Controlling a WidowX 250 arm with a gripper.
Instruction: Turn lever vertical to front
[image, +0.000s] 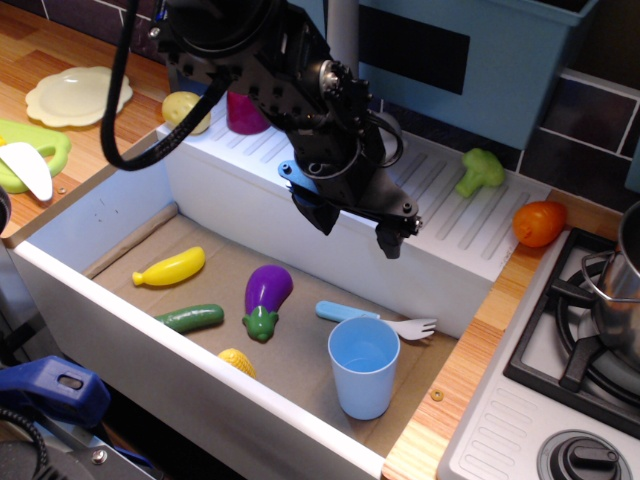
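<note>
The lever cannot be made out in this view. Its mounting, the grey faucet column, stands upright above and behind the claw, at the rear of the white ribbed ledge. The upper section of the column shows. The black arm covers much of its lower section, though a grey part of the faucet shows just right of the arm. The lever's shape, angle and direction therefore cannot be told. No part of it shows between the claw's fingers.
</note>
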